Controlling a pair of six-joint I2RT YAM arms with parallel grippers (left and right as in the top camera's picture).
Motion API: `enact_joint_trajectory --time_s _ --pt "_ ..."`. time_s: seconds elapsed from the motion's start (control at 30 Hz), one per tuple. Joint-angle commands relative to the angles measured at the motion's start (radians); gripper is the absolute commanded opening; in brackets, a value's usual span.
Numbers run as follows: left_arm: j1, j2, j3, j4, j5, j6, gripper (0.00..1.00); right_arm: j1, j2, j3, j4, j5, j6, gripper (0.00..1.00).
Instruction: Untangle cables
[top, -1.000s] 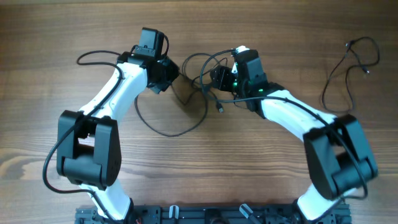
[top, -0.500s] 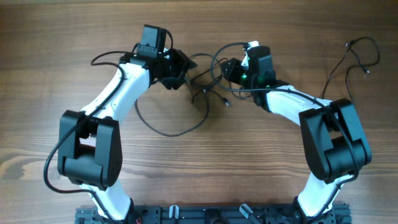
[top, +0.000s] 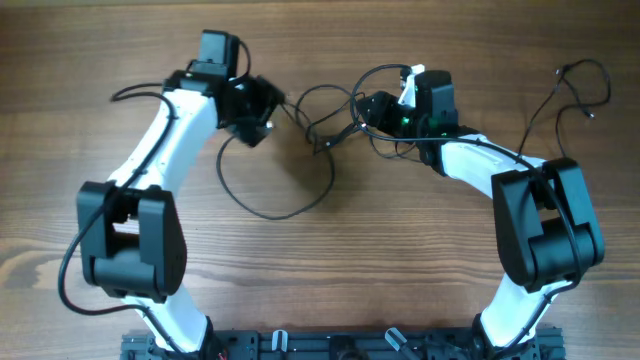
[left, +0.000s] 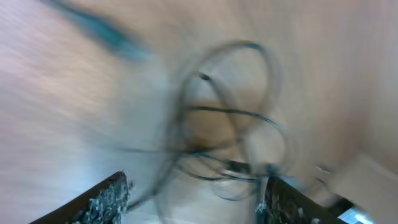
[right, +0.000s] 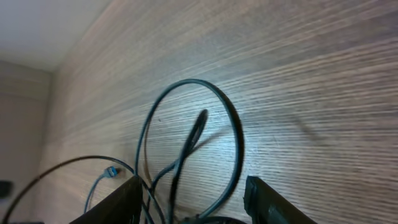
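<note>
Wooden table (top: 400, 260) carries tangled cables (top: 322, 140) between left gripper (left: 193, 190) and right gripper (right: 191, 190), both jaws apart.

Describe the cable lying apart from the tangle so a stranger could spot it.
Look at the wooden table's far right corner, beyond the right arm. A thin black cable lies there alone in a loose squiggle; the other cables are tangled at mid-table.
</note>
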Motion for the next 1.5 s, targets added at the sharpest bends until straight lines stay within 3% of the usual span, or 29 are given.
enact_joint_trajectory --time_s 0.0,0.23,0.43,0.73,1.47 --pt "0.026 0.0 0.087 -0.17 -0.143 0.083 0.75 0.002 0.017 0.005 0.058 -0.024 -0.019 0.55" --pt "0.003 -0.003 0.229 -0.19 0.004 0.028 0.72 0.002 0.017 0.006 0.061 0.007 -0.019 0.54" --pt "-0.112 0.006 0.254 -0.032 -0.012 -0.133 0.66 0.002 0.017 0.005 0.061 0.007 -0.019 0.46" --pt "-0.274 0.096 0.254 0.002 -0.121 -0.156 0.56 0.002 0.017 0.005 0.035 0.006 -0.019 0.45" --pt "-0.282 0.227 0.251 -0.105 -0.103 -0.156 0.54 0.003 0.06 0.005 0.026 0.006 -0.003 0.45"
